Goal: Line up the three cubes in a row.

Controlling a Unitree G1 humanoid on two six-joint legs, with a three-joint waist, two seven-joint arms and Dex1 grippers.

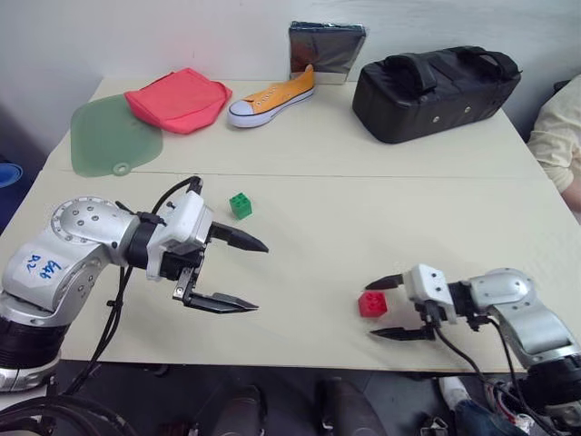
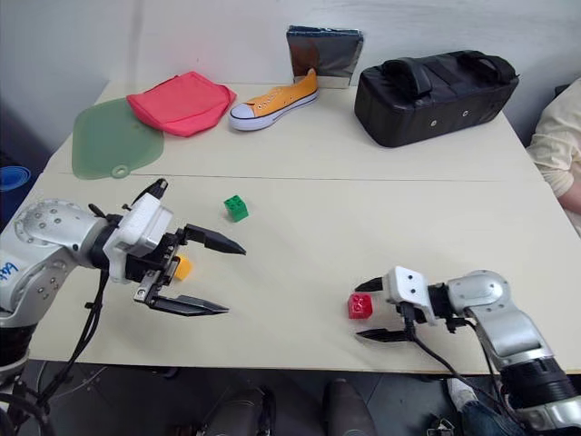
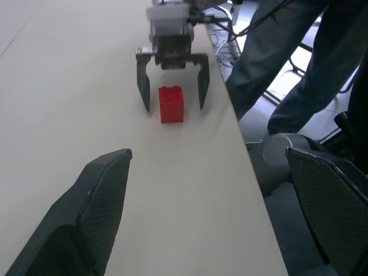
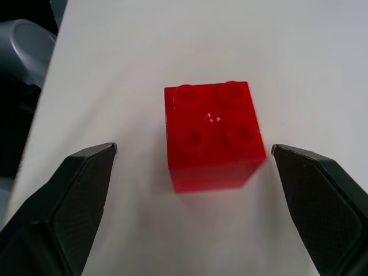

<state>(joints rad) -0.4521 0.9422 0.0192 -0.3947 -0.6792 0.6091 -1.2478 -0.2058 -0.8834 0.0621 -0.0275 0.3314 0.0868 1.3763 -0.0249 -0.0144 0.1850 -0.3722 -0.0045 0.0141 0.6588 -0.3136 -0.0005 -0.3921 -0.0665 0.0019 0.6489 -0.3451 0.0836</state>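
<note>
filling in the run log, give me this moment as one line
right claw: open around red cube, not gripping | left claw: open, empty | green cube: mid-table | orange-yellow cube: by left claw | row: not formed

I find one cube (image 1: 371, 303) near the tabletop's (image 1: 363, 182) front edge at right, between the right hand's (image 1: 386, 309) spread fingers. A second cube (image 1: 241, 205) sits left of centre; a third (image 2: 182, 267) lies behind the left hand (image 2: 225, 277).

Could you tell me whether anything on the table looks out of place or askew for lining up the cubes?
Nothing is damaged or spilled, but the cubes are scattered. The red cube sits near the front edge between the open right hand fingers, the green cube lies farther back, and the orange-yellow cube is half hidden behind the left hand.
</note>
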